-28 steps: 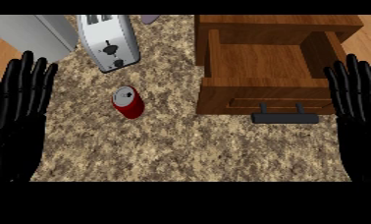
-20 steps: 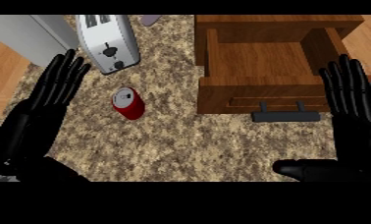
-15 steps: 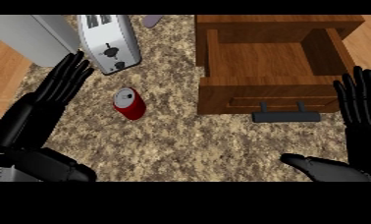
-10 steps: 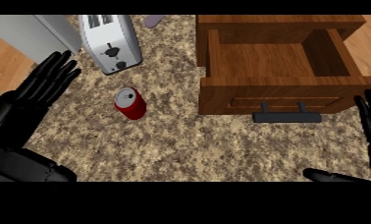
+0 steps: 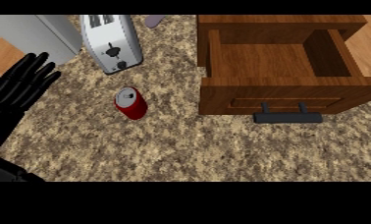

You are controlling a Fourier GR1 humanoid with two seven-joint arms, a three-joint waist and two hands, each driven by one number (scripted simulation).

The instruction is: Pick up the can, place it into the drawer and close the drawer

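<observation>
**Can stands on the counter, drawer stands open, left hand spread at the edge**

From where I stand, the red can (image 5: pixel 131 103) stands upright on the speckled counter (image 5: pixel 181 144), a little left of the middle, its silver top turned upward. Nothing touches it.

At about nine o'clock from the can, near the left edge of the view, the left hand (image 5: pixel 23 88) is spread flat with its fingers straight and fanned, pointing toward one o'clock. It holds nothing and sits apart from the can, with bare counter between them. The right hand does not show at all.

At three o'clock from the can stands the wooden drawer (image 5: pixel 279 85), pulled out and open, its hollow inside showing bare wood. Its dark handle (image 5: pixel 287 117) sticks out from the front panel toward six o'clock. The can is outside the drawer, near its left front corner but not touching.

At twelve o'clock from the can is a silver toaster (image 5: pixel 110 41), tilted slightly, its slots at the far end and its lever facing the can. To the toaster's left, at about ten o'clock from the can, sits a plain grey appliance (image 5: pixel 36 34) whose kind I cannot tell. A small purplish thing (image 5: pixel 154 20) peeks in at the top edge, just right of the toaster.
</observation>
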